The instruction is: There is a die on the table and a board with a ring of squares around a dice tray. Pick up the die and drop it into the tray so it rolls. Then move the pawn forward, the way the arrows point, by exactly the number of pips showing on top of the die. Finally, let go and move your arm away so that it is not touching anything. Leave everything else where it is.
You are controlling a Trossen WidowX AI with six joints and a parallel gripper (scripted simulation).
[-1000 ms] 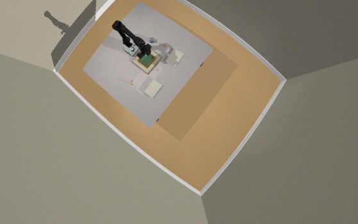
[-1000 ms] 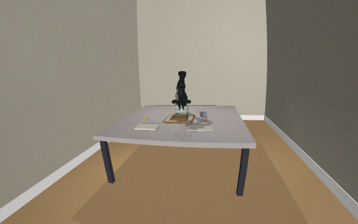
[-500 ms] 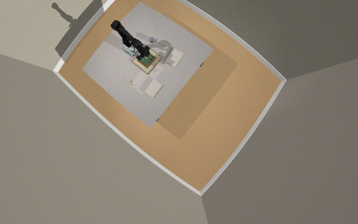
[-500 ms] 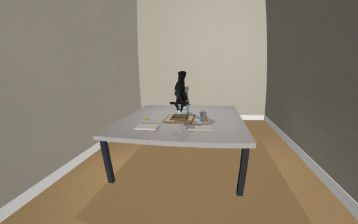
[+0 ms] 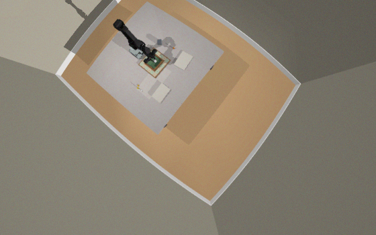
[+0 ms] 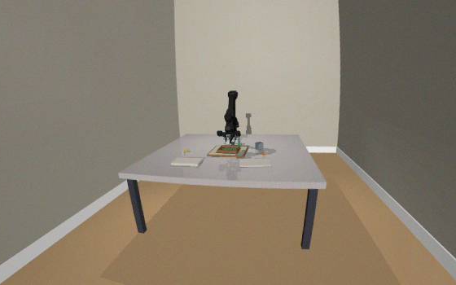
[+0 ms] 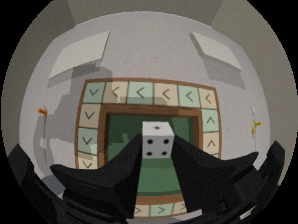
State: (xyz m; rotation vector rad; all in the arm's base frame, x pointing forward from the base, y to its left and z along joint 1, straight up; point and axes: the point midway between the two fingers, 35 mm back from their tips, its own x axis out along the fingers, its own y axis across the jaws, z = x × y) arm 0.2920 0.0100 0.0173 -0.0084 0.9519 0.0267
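My gripper is shut on the white die and holds it above the dice tray. In the wrist view the die's upper face shows one pip and the face toward the camera shows four. The tray has brown walls and a green floor and sits in the middle of the board, which has a ring of cream and mint squares with arrows. The small green pawn shows at the board's far side in the exterior view; the arm or fingers hide it in the other views.
Two flat white slabs lie beyond the board. A blue-grey block and a small orange item lie on one side, a small yellow item on the other. A pale blue object is near the arm.
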